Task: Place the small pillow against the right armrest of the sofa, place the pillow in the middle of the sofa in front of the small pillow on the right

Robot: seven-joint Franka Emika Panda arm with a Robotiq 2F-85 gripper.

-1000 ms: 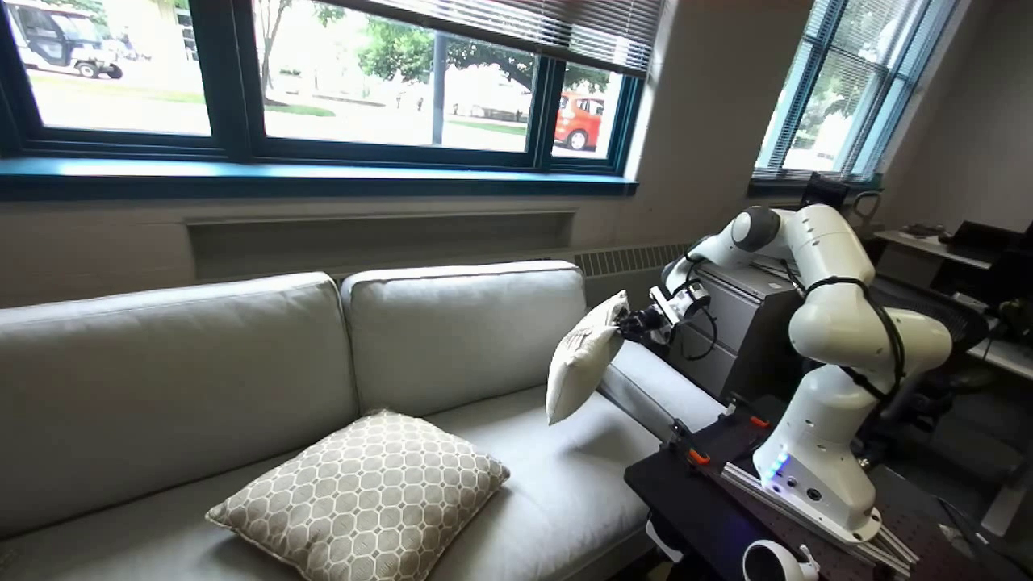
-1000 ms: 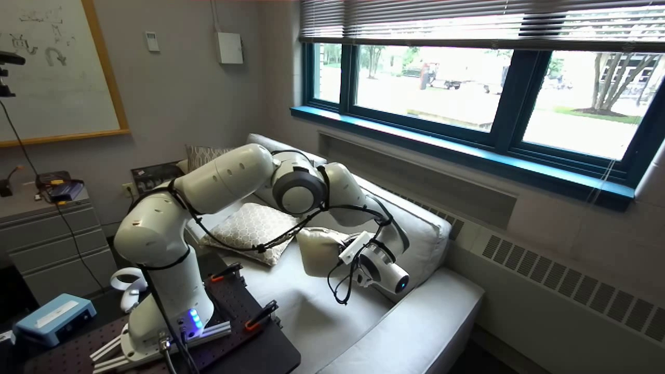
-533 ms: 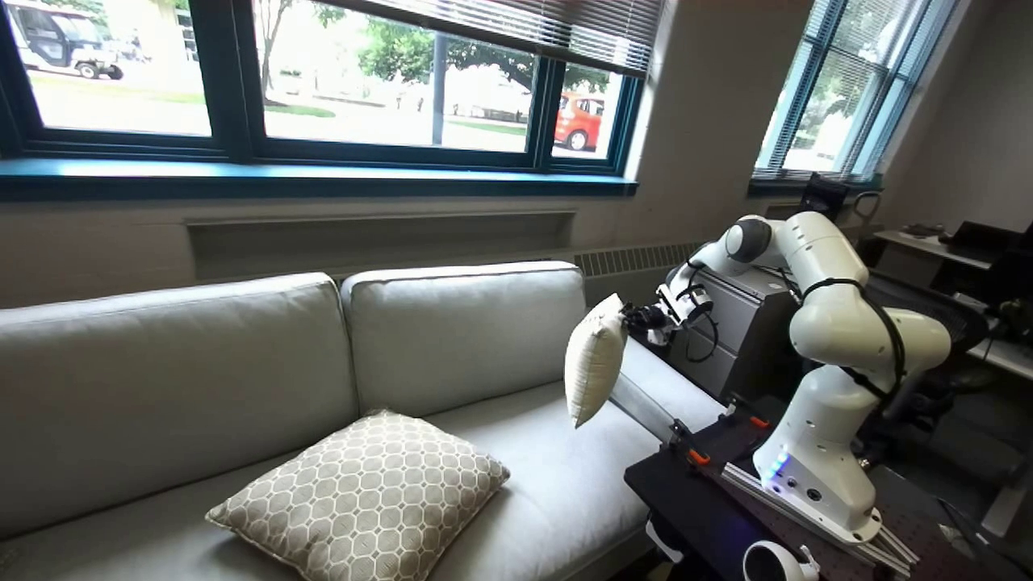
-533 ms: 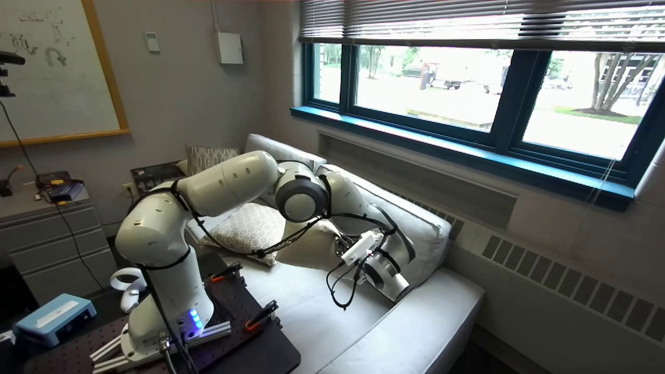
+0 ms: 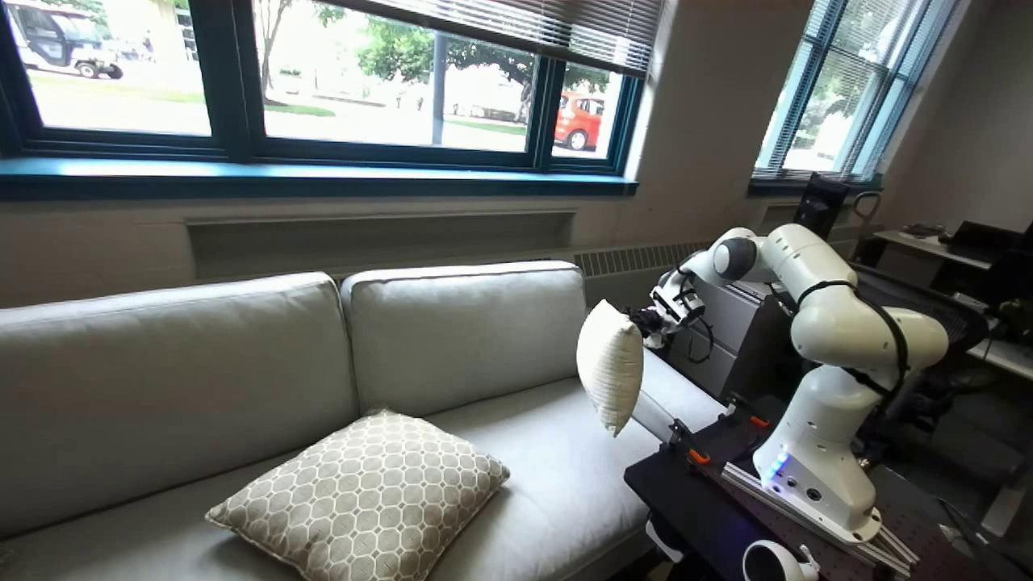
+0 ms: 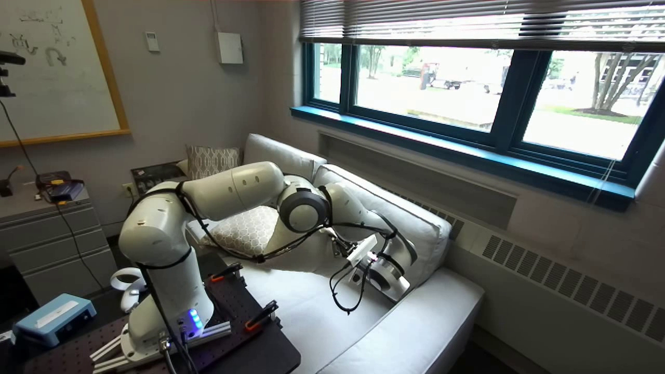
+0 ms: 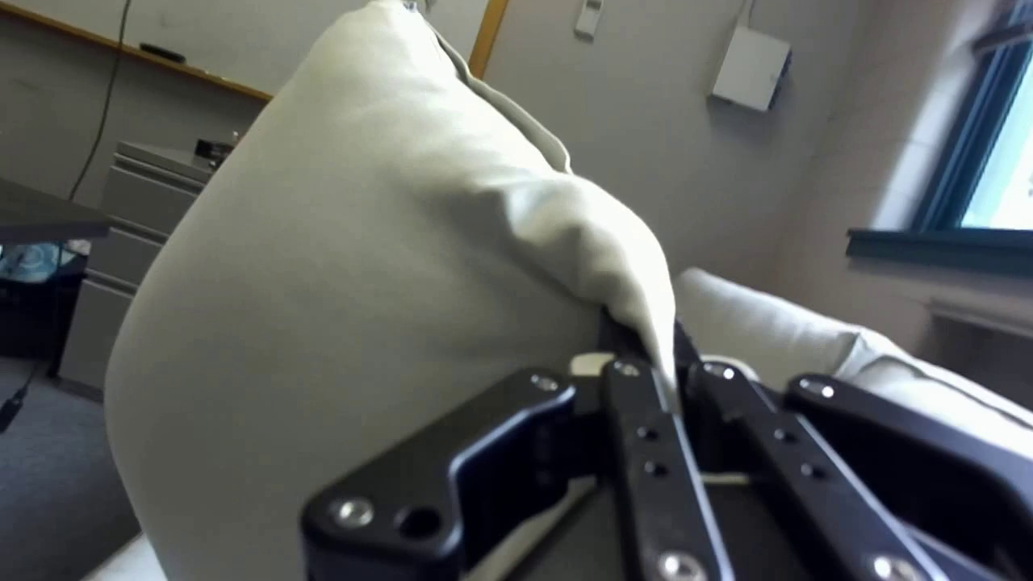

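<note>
Sofa [image 5: 460, 327] with patterned pillow [image 5: 367, 492] lying on it, gripper [image 7: 666, 359] clenched on edge of small pillow [image 5: 609, 367], hanging upright, apart from armrest [image 6: 415, 322]

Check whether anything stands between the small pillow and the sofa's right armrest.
No separate object visibly does. Only the fingers gripping the small pillow by its edge, and the wrist behind them, are on the side toward the right armrest; they may get in the way. The patterned pillow lies on the opposite side.
</note>
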